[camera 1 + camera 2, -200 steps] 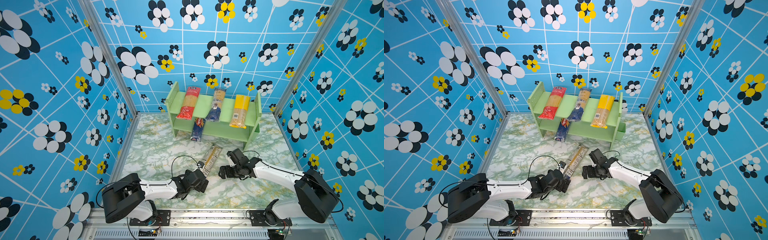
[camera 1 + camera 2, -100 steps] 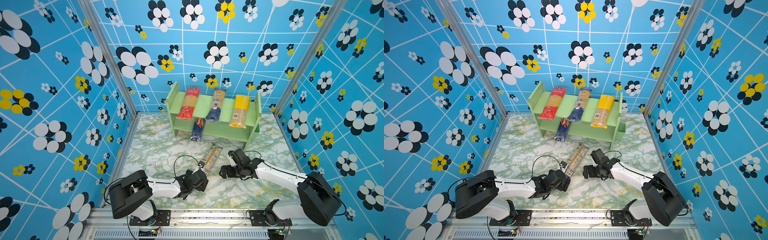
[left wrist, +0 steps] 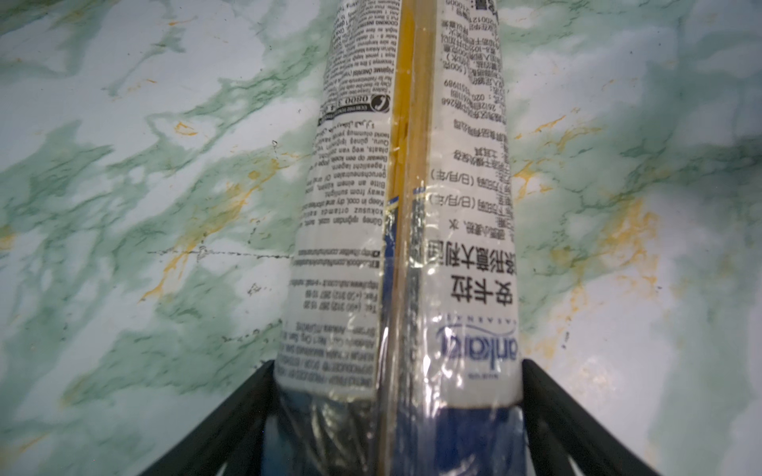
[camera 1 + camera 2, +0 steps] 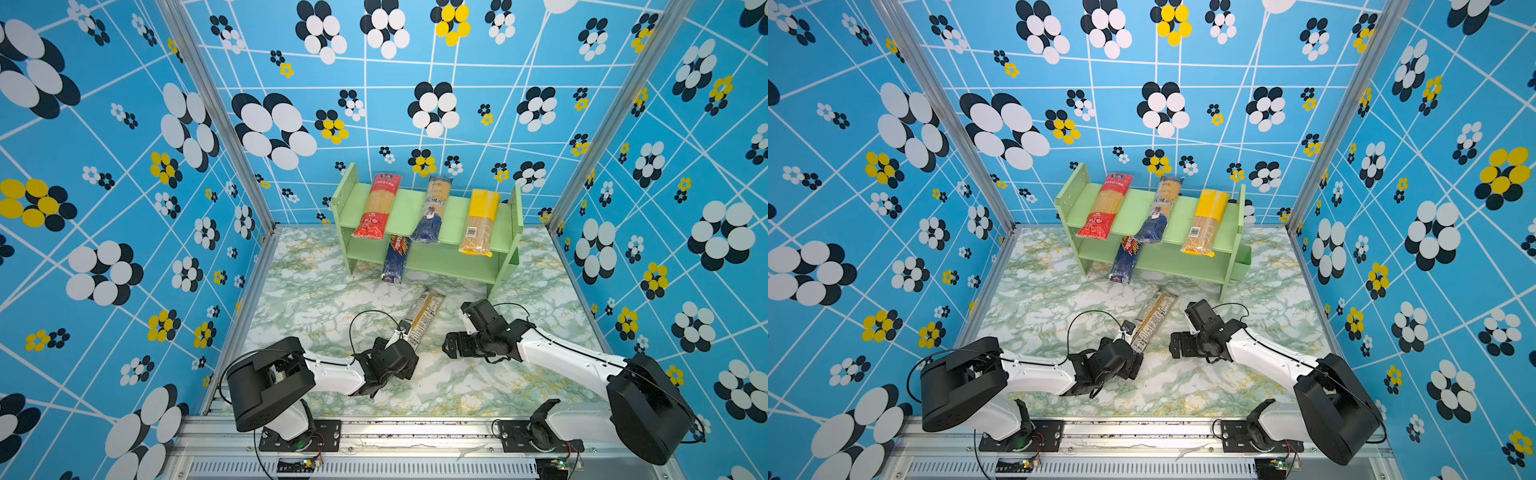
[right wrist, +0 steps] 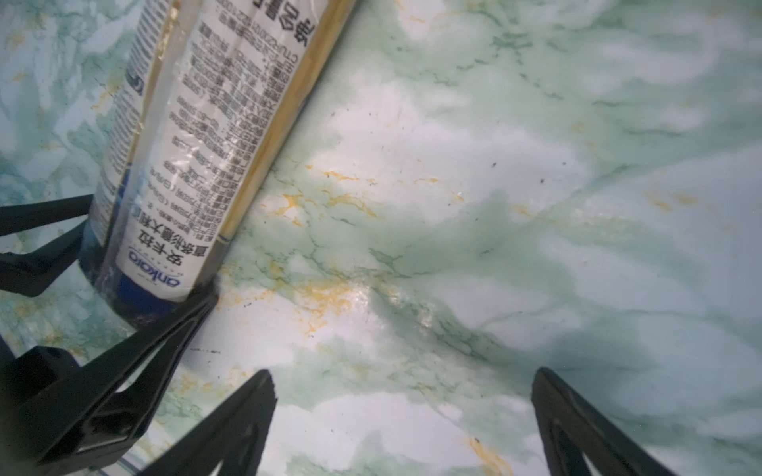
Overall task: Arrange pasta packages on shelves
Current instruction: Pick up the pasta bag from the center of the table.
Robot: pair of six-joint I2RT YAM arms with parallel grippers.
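Left end effector [image 3: 398,366] is closing around the labelled pack [image 4: 424,316] at its navy end, and we see both black fingers [image 3: 231,420] against the pack's long edges in the left wrist view. Pack lies flat on the bench [image 4: 316,299], in front of the shelf [image 4: 451,216] and apart from it. It is angled, with its far end toward the shelf's middle. White label with small print faces up, and a strip of yellow spaghetti shows down the centre.

Right end effector [image 5: 404,373] is wide open with nothing between the fingers. It sits low over bare bench in front of the shelf's right half, just beside the labelled pack's navy end.

On the shelf's top tier we count three packs lying front to back:
- red pack [image 4: 377,205] toward the left end
- navy-end pack [image 4: 432,210] near the middle, a little skewed
- yellow pack [image 4: 478,222] toward the right end

All three overhang the tier's front edge a bit. Barilla pack [image 4: 395,257] is on the lower tier, under the gap between the red and navy-end packs, and sticks out past the shelf's front.
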